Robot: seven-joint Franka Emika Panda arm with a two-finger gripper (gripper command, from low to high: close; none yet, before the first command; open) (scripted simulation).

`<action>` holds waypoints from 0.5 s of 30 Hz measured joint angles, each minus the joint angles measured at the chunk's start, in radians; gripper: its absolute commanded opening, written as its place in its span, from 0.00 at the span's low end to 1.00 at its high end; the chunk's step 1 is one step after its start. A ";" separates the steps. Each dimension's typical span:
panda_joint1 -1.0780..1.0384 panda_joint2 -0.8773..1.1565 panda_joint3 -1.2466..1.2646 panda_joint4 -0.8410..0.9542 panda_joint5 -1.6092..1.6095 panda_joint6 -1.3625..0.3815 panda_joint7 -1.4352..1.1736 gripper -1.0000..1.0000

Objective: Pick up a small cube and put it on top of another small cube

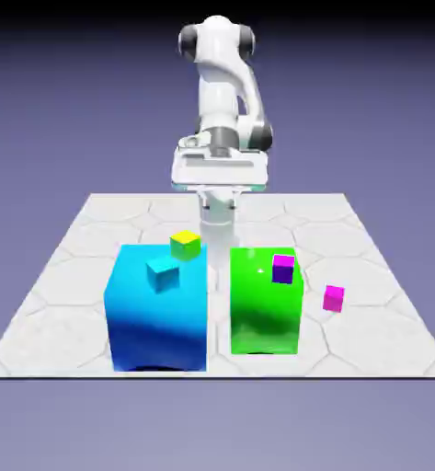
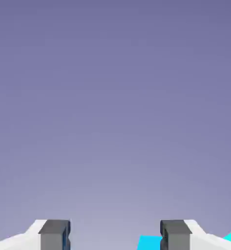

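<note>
Two big blocks stand side by side on the pale tiled table (image 1: 64,276): a blue block (image 1: 156,313) toward the exterior view's left and a green block (image 1: 265,308) toward its right, with a narrow gap between them. No brand, label or writing can be read on any surface.

Four tiny cubes show in the exterior view. A yellow-green cube (image 1: 186,244) sits at the far right corner of the blue block's top, and a cyan cube (image 1: 163,273) appears over that block's top, nearer the camera. A purple cube with a magenta top (image 1: 283,269) shows against the green block's upper right. The small cube (image 1: 334,298), magenta all over, lies just right of the green block, apart from it, on or just above the table; which cannot be told.

The white arm (image 1: 223,92) rises at the table's far edge, and its hand hangs above and beyond the two blocks, so the gripper itself is in view there.

The hand view also shows the gripper (image 2: 115,235): two grey fingertips (image 2: 54,234) stand well apart at the bottom edge with nothing between them, so the jaws are open. Most of that view is plain violet backdrop, with slivers of cyan (image 2: 149,242) low on the right; it shows none of the tiny cubes.
</note>
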 measured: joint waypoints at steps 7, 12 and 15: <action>-0.044 -0.095 0.254 0.026 0.102 -0.047 0.169 0.50; -0.076 -0.162 0.435 0.045 0.175 -0.081 0.290 0.50; -0.095 -0.203 0.544 0.057 0.218 -0.101 0.362 0.50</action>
